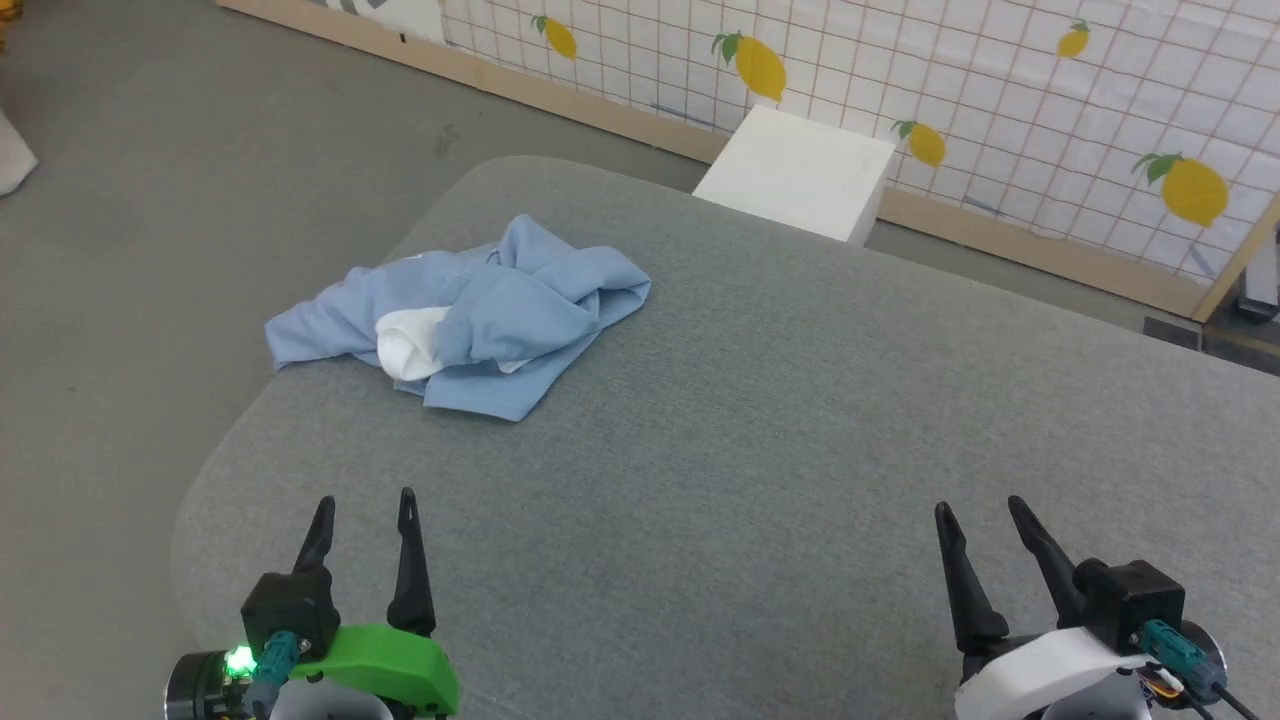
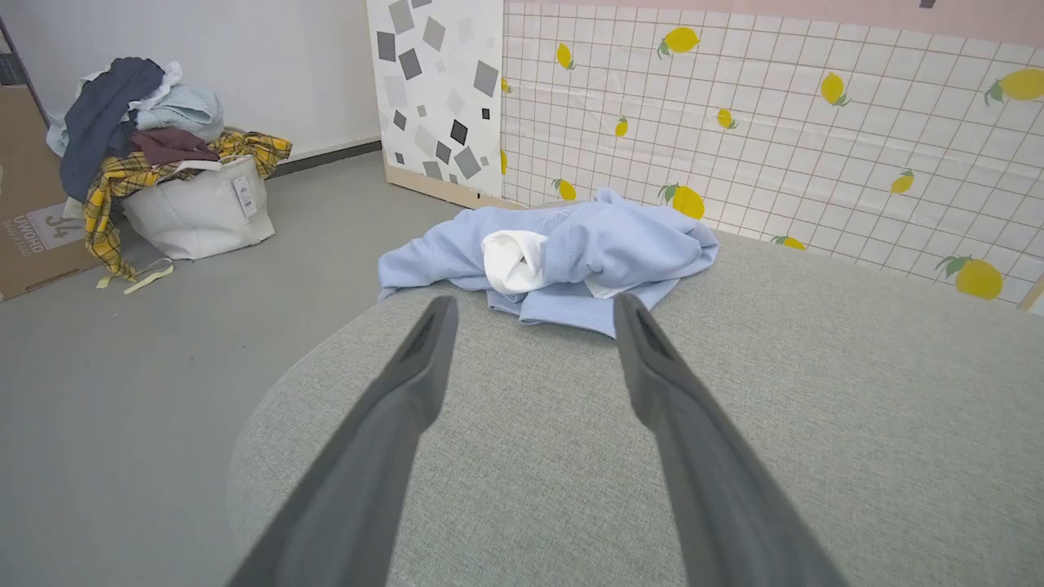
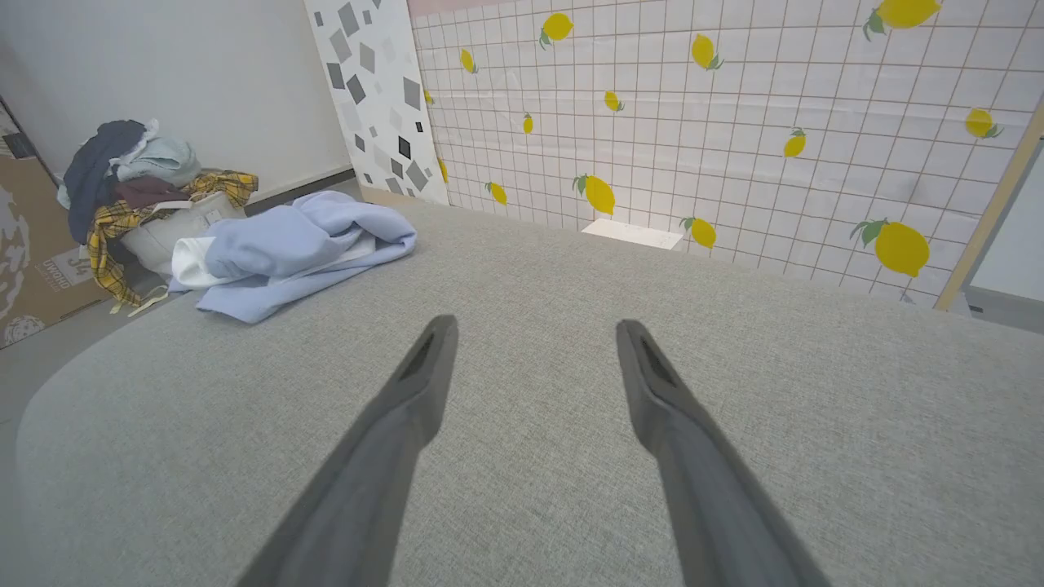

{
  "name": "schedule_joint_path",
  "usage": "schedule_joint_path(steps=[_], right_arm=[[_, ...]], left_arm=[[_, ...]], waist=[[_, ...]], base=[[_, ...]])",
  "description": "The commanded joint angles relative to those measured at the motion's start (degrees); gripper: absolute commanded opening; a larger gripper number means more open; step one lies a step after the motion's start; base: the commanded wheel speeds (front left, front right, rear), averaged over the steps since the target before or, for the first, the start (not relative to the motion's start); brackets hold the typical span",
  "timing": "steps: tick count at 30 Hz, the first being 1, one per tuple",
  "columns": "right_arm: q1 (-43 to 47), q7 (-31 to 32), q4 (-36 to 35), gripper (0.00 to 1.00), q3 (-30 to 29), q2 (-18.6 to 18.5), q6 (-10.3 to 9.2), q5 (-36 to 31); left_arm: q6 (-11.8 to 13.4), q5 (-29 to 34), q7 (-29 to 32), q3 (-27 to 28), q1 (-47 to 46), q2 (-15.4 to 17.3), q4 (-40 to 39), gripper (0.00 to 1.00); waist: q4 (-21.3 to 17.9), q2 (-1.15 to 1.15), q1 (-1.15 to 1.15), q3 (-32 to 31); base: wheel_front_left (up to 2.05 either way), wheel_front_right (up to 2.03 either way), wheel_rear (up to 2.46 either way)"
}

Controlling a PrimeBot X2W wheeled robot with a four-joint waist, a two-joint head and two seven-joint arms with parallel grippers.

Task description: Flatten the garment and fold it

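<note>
Grey fabric worktop on a grey floor, with a lemon-print wall beyond. The shirt lies crumpled at the far left, long axis left-right, white collar bunched nearside. Left claw and right claw are released, empty, at the near edge.

The left gripper sits low on the robot's left side. The right gripper sits low on its right side, well apart from the other one. Each has two long dark fingers spread wide, with nothing held between them (the gap is easy to see from the wrist views). The fingers point forward, away from the body. The left wrist has a green cover and a small glowing green light. The right wrist has a white cover.
</note>
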Motion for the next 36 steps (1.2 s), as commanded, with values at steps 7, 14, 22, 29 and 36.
schedule_joint_path(steps=[7,14,22,29,36], right_arm=[[0.69,-1.38,1.23,1.0,-0.26,0.07,-0.07,1.03],[0.42,-2.21,1.91,1.0,-1.91,0.07,-0.07,0.82],[-0.77,-1.87,0.75,1.0,-5.36,0.08,-0.08,-1.65],[-3.04,1.31,-4.52,1.0,-6.71,0.09,-0.08,-5.25],[-4.05,4.16,-11.37,1.0,-9.87,0.09,-0.09,-7.69]], left_arm=[[0.84,-0.81,-1.28,0.12,1.12,0.02,0.45,1.0],[-0.01,-2.67,-1.9,0.96,-1.35,1.22,2.54,1.0],[-5.47,-8.09,3.35,2.43,-15.12,5.89,8.08,1.0],[-8.42,-14.54,12.52,4.31,-32.49,10.37,17.77,1.0],[-9.77,-24.77,26.61,7.0,-45.5,12.67,26.44,1.0]], waist=[[1.17,0.0,0.0,0.16],[1.61,0.0,0.0,0.98],[1.36,0.0,0.0,4.56],[-2.04,0.0,0.0,12.3],[-6.57,0.0,0.0,21.81]], base=[[0.0,0.0,0.0],[0.0,0.0,0.0],[0.0,0.0,0.0],[0.0,0.0,0.0],[0.0,0.0,0.0]])
